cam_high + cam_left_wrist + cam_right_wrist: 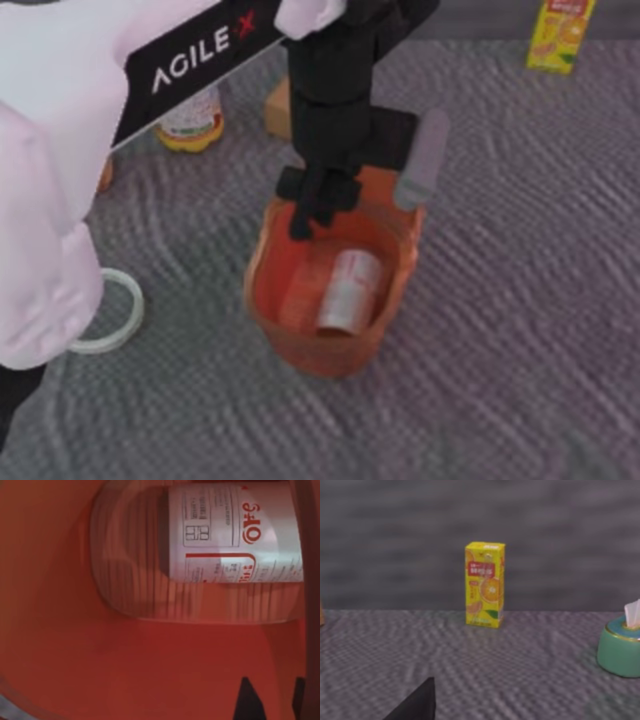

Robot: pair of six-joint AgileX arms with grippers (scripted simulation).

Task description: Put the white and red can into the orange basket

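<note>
- White ring [108, 312]: lies flat on the worktop, well off to the left of the left jaws; it plays no part here.
- Bottle with a yellow base [190, 122]: stands behind and to the left of the left jaws, half hidden under the arm; apart from the basket.
- Left gripper [312, 205]: hangs over the basket's far rim, pointing down into it; its jaws hold nothing and look parted, which fits a can just let go.
- Orange basket [268, 300]: sits directly below the left jaws; its grey handle [422, 160] lies off to their right.
- White and red can [347, 291]: lies on its side on the basket's ribbed floor, below and just right of the jaws, clear of them; the drop looks done.
- Yellow juice carton [560, 32]: upright, far right and behind.
- Right gripper: parked out of the top view; only one dark finger [417, 704] shows in its wrist view, so I cannot tell its jaws.
</note>
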